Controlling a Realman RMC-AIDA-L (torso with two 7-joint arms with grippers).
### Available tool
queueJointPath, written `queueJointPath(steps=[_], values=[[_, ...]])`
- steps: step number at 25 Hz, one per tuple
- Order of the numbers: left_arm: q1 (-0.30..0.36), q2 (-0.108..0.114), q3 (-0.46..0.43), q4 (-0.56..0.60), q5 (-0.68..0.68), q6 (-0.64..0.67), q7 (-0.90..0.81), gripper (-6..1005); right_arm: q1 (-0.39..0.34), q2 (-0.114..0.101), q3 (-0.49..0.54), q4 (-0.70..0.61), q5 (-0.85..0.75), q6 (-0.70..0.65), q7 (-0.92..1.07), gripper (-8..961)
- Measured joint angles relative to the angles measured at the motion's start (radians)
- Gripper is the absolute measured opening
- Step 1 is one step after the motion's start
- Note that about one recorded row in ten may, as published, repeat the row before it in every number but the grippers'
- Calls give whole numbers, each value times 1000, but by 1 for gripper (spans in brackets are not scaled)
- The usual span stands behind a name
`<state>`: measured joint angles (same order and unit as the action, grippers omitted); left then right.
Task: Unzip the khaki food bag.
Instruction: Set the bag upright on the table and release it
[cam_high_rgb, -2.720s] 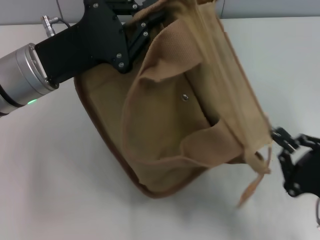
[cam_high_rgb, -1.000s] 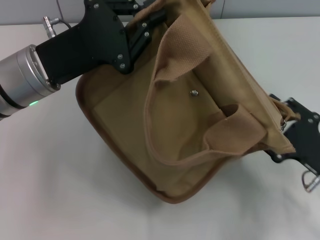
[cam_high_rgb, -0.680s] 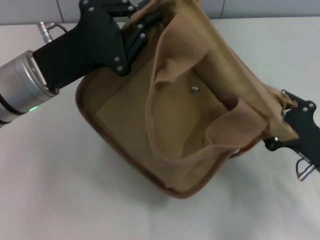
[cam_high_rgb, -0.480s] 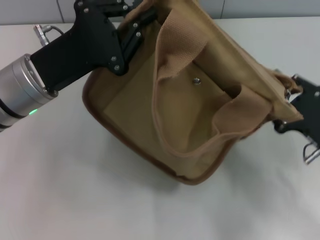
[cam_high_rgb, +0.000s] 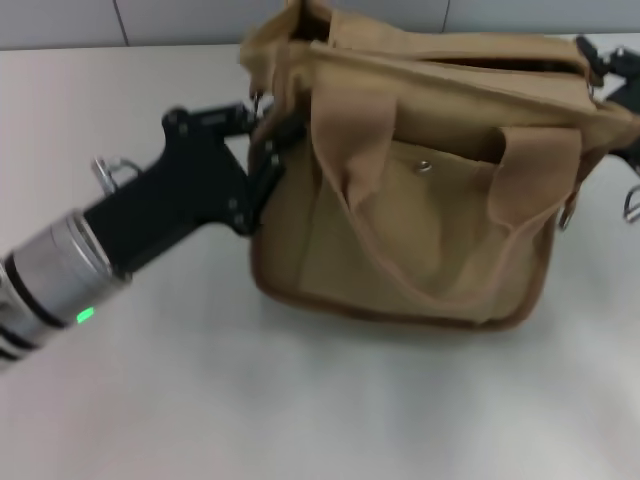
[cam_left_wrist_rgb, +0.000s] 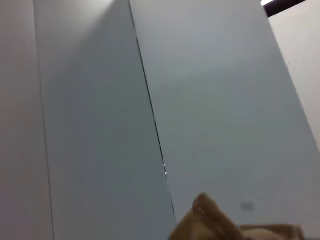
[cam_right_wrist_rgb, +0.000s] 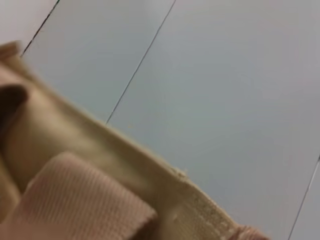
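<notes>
The khaki food bag stands upright on the white table, right of centre in the head view. Its front strap handle droops over the pocket snap, and its base is trimmed in brown. A dark slit runs along the bag's top. My left gripper is shut on the bag's upper left end. My right gripper holds the bag's upper right corner at the picture's edge. The left wrist view shows only a tip of tan fabric. The right wrist view shows the bag's cloth and a strap up close.
The white table stretches in front of the bag and to its left. Grey wall panels run along the back edge just behind the bag. My left arm reaches in across the table from the near left.
The bag was tipped on its side between the grippers; now it stands upright and farther back. My left gripper has dropped lower, and my right gripper has moved up to the far right.
</notes>
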<state>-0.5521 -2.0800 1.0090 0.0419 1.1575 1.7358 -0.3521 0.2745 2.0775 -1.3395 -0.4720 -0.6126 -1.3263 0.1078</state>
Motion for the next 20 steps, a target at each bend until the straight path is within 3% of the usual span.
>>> queueJointPath(steps=[5,10,15,20], values=[[7,0,5,-56,2,-2,16,238,20,-6,15,-77,-63,93,69,124],[16,0,9,-76,21,1,10,240,43,-3,29,-62,-75,116,91,85],[16,0,9,-92,28,-19,25,242,26,2,30,-57,-67,118,91,143],[17,0,10,-88,31,-12,19,279,-12,4,49,-67,-67,67,92,328]])
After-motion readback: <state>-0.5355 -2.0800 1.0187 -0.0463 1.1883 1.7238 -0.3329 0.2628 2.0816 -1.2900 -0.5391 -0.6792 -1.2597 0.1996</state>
